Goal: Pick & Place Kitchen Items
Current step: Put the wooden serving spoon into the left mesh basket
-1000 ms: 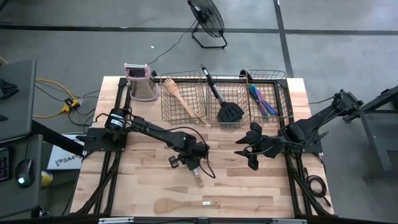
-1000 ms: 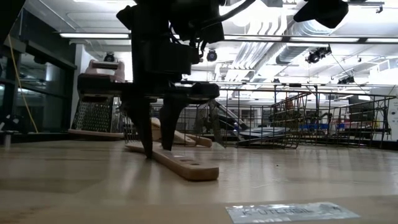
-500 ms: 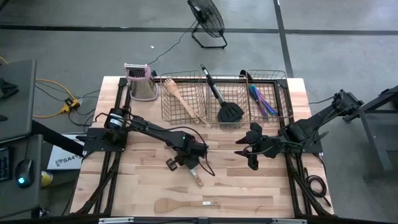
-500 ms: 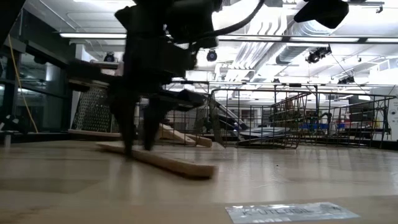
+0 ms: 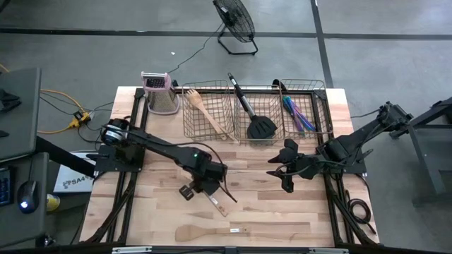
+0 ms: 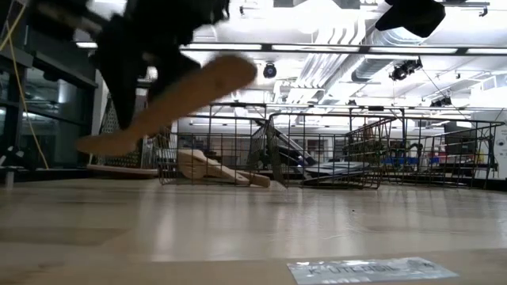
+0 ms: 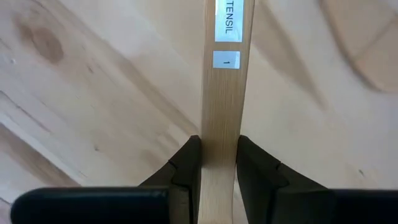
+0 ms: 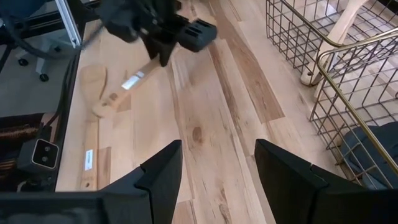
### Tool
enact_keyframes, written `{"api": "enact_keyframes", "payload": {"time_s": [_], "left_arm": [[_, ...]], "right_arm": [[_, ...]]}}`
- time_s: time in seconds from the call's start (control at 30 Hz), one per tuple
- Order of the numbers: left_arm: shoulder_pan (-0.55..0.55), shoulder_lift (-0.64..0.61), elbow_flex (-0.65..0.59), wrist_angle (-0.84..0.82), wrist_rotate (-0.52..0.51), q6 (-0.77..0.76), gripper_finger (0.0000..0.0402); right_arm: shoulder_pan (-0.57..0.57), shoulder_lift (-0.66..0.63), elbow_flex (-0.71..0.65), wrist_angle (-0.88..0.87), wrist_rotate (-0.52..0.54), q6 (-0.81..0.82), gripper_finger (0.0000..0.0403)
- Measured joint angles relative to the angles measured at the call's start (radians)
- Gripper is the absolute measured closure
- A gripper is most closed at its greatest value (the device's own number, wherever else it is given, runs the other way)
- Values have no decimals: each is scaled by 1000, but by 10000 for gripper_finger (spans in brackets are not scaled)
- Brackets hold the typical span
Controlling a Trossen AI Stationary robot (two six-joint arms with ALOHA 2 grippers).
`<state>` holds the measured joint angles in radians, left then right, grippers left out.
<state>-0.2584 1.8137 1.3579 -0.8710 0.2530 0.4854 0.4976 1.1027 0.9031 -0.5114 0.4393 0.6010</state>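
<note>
My left gripper [image 5: 205,188] hangs over the middle of the table [image 5: 159,212], shut on a light wooden utensil [image 5: 218,203] that bears a white label. The utensil shows lifted and tilted in the low view [image 6: 190,91]. A second wooden spatula [image 5: 205,231] lies flat near the table's near edge. My right gripper [image 5: 280,173] waits open at the right, in front of the baskets, with nothing between its fingers [image 8: 160,177]. My left gripper pinches the utensil's handle [image 7: 219,134] by its two narrow edges, between the two fingers [image 7: 186,165]. The fingers come steeply from above and lie across the handle. The labelled end [image 7: 226,28] sticks out past them. The utensil is clear of the table and tilted.
Three wire baskets stand in a row at the far edge: one with a wooden spoon [image 5: 201,107], one with a black spatula [image 5: 256,120], one with blue-purple cutlery [image 5: 298,114]. A metal grater [image 5: 161,93] stands left of them. Bare tabletop lies in front of the baskets.
My left gripper has risen and drifted a little toward the table's left edge, rolling as it went, still shut on the utensil. The utensil, which lay on the table, first came up at one end and now hangs clear and tilted.
</note>
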Motion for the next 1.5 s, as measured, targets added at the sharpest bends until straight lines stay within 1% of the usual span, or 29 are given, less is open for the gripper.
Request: {"api": "enact_keyframes", "payload": {"time_s": [0.1,0.2,0.4,0.57,0.7,0.8,0.93,1.1,1.27,1.5], "left_arm": [[-20,-35,0,9,-31,-34,330],[-38,-77,0,17,-108,-73,330],[-68,-164,3,54,-253,-97,330],[-101,-232,3,75,-442,-85,330],[-122,-268,3,135,-598,-51,330],[-124,-287,3,197,-686,-13,330],[-121,-291,3,228,-790,84,330],[-112,-291,3,225,-954,221,330],[-80,-291,3,211,-1048,253,330],[1,-291,3,159,-1048,287,330]], "right_arm": [[0,0,0,0,0,0,208],[0,0,0,0,1,0,208],[0,0,0,1,4,1,208],[0,0,0,3,4,1,208],[0,0,0,7,4,1,208],[0,0,0,8,4,1,208],[0,0,0,8,4,1,208],[0,0,0,8,4,1,208],[0,0,0,8,4,1,208],[0,0,0,8,7,5,208]]}}
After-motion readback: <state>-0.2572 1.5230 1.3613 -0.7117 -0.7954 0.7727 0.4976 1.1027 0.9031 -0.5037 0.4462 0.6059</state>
